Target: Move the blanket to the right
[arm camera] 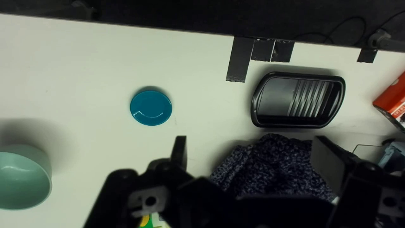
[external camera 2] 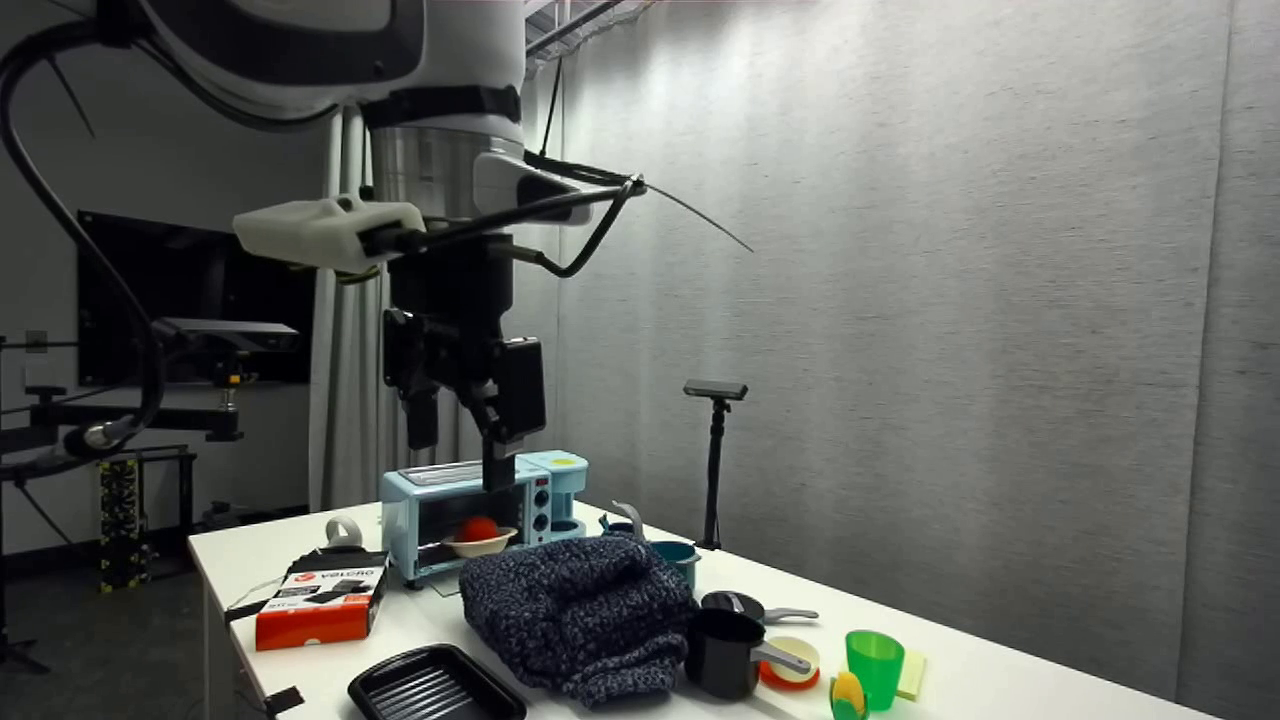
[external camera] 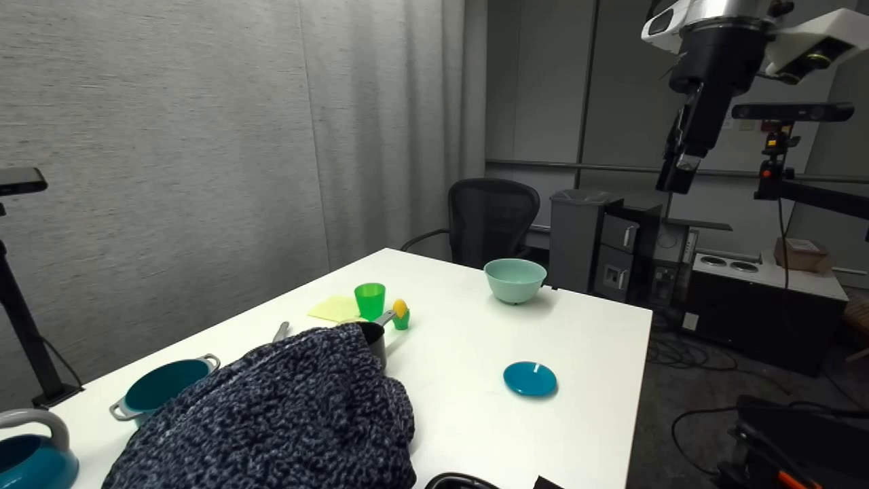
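Navy knit blanket is lying bunched on surface, at six o'clock from black tray (wrist view). Hand is hanging above, spread, gripping nothing. Likely pre-grasp; next move calling for descending, pinching a fold.

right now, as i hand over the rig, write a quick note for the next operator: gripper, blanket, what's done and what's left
Gripper: open, holding nothing, raised above the white table.
Blanket: bunched on the table, with the black tray and black saucepan close beside it.
Done: cannot tell whether the blanket has been shifted; it is not gripped.
Left: if unmoved, probably lower, grip a fold and take it right, minding the saucepan. Check whose right is meant.
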Tool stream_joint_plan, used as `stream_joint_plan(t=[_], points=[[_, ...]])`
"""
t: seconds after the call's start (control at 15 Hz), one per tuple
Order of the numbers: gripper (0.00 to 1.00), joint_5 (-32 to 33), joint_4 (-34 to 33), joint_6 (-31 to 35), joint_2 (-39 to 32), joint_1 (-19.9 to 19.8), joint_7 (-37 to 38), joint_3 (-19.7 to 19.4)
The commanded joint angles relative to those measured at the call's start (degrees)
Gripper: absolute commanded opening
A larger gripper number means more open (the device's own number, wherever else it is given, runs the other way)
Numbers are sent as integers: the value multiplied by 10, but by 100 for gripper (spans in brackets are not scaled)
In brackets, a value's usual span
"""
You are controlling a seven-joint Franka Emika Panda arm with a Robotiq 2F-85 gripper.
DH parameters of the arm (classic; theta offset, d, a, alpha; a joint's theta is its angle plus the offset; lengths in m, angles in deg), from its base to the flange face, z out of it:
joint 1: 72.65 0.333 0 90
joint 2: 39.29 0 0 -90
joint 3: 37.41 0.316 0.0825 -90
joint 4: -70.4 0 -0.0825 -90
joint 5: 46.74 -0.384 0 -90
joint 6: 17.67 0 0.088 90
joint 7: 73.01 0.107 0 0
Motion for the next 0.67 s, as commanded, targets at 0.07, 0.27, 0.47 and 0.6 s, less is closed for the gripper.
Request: stream_joint_plan(t=[0.07,0.27,0.47,0.6], points=[[100,-30,-14,90,-48,7,3,-1],[100,-80,-38,169,-129,25,-8,-8],[100,-133,-88,220,-220,53,-33,-6],[100,-163,-141,233,-290,69,-49,1]])
